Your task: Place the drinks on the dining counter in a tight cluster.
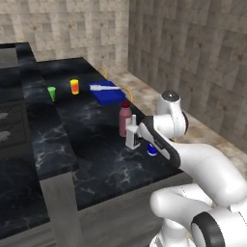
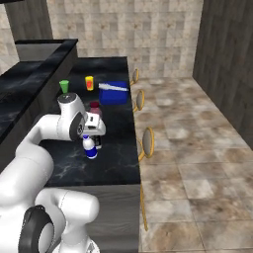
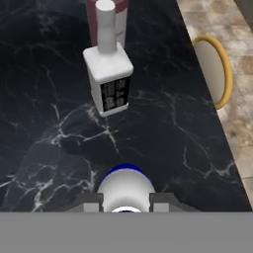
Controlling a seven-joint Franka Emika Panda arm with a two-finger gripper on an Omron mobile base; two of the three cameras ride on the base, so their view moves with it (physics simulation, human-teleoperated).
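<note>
Black marble dining counter (image 1: 96, 159), green cup (image 1: 51, 93), orange cup (image 1: 74, 86), blue tray (image 1: 107, 93)

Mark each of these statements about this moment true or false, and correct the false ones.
1. The pincer is shut on the white bottle. True.
2. The square bottle lies on its side. False: it stands upright on the dining counter, just in front of the maroon bottle.
3. The green cup and the orange cup stand next to each other at the far end of the counter. True.
4. The white bottle touches the square bottle. False: bare counter shows between them in the hand view.
5. A blue tray sits beyond the maroon bottle. True.
</note>
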